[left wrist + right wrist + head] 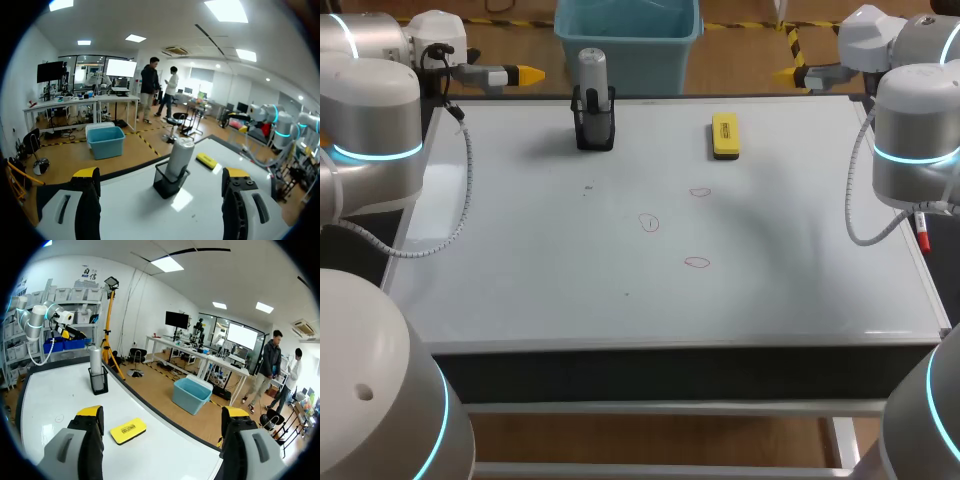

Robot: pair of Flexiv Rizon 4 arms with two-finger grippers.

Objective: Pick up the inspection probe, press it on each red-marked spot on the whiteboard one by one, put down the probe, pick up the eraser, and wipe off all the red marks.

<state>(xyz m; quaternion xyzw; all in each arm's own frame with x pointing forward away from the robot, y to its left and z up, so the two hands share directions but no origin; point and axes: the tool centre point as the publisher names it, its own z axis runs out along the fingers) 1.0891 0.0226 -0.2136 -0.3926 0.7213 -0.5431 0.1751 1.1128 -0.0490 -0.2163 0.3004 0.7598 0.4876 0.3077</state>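
Probe (592,72) sits in neither gripper. In the wrist views the left gripper (160,173) and the right gripper (163,412) both have their jaws spread wide with nothing touching the yellow tips. Both grippers are held above the far edge of the whiteboard (770,290), one at each far corner. The head view shows them only side-on, each as a single yellow point, so the gap between the fingers cannot be read there.

Ahead of the left gripper and well apart from it, the probe stands upright in a black holder (169,184). Its lower part shows through the holder's open frame. Beyond the holder lies the one yellow eraser (206,160), flat on the whiteboard. It also lies just ahead of the right gripper's fingers, apart from them.

Three red marks show in the head view: one (700,192) near the eraser, one (649,222) toward the middle, and one (697,262) nearer the front edge. All three are thin rings and hard to make out. The right wrist view shows only one faint ring (59,418), and in the left wrist view I cannot make out any.
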